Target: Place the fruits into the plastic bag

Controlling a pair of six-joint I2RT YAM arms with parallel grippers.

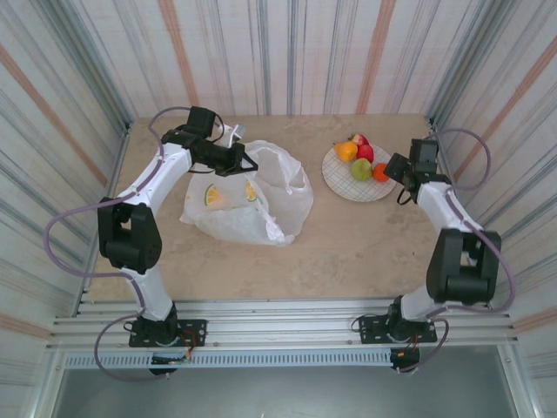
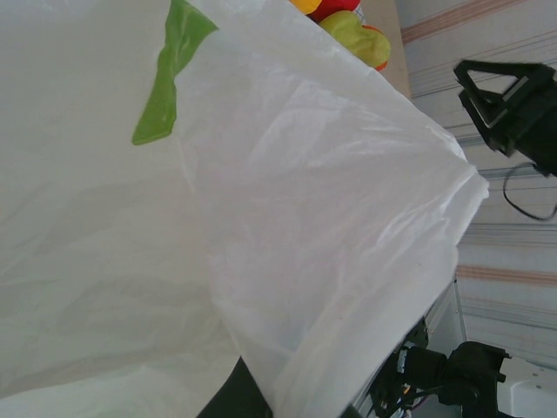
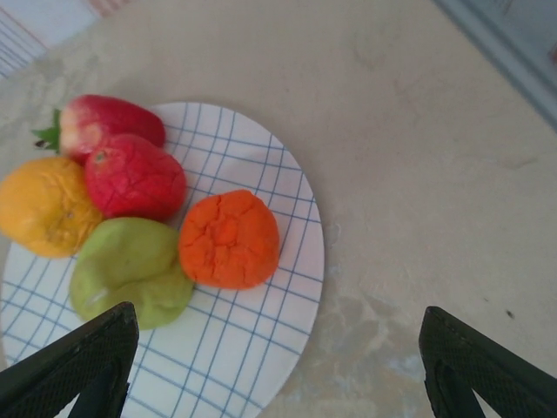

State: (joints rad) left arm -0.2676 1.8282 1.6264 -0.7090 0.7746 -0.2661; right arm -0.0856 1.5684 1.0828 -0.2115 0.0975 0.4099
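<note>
My worktop (image 1: 348, 248): pale beige, stone-mottled, matt. A metal rail runs along my near edge. Two things rest directly on it. On my left of centre is the plastic bag (image 1: 252, 213): white, crinkled, held up by my left gripper, lemon-slice prints facing up, its lower folds on the surface. Right of centre is a plate (image 1: 369, 191): round, white with blue grid lines, lying flat. They sit close together, with bare beige between them. From my right wrist, the surface beside the plate shows faint blotches and one small dark speck.
</note>
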